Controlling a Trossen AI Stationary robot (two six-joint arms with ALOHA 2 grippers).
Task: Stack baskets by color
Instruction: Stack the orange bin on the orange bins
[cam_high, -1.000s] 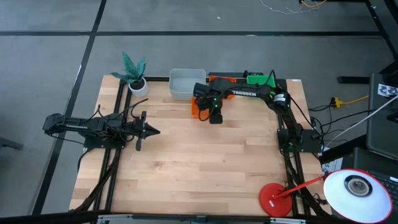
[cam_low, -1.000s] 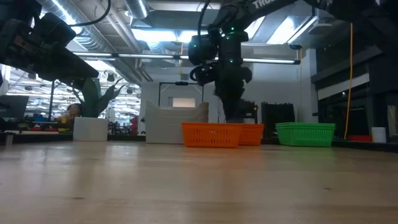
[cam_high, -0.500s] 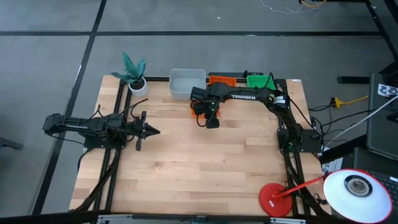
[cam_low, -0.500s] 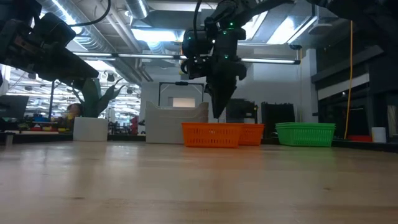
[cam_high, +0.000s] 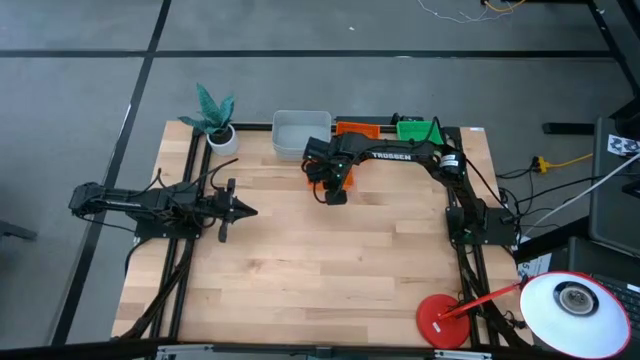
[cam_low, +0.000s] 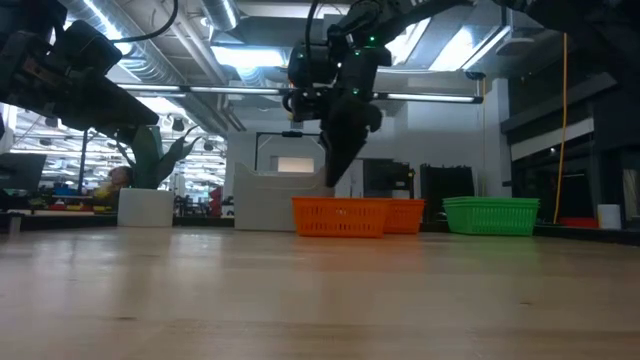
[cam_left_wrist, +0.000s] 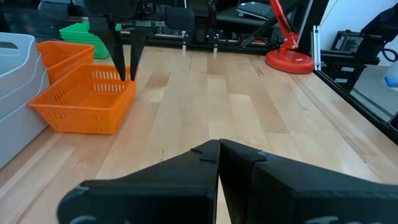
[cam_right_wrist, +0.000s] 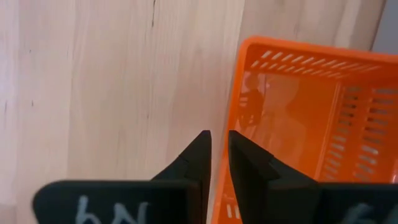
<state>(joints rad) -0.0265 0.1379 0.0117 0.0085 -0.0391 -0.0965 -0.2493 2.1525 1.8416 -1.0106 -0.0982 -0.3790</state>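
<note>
Two tools: your right tool (cam_low: 330, 180) hangs above the near orange basket's (cam_left_wrist: 84, 99) edge, holding nothing, fingers (cam_right_wrist: 199, 155) a narrow slit apart
Left tool: your left tool (cam_high: 240, 210) waits shut over the bench's (cam_high: 320, 270) left side
Orange baskets: near one at mid-back; a second orange basket (cam_low: 408, 215) just behind it
Grey baskets (cam_high: 298, 132): back edge, beside the orange
Green baskets (cam_low: 490, 215): back right

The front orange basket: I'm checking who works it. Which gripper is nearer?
Right. The right gripper hangs just above the orange basket at its near rim, holding nothing. The left gripper waits shut, far across the table.
</note>
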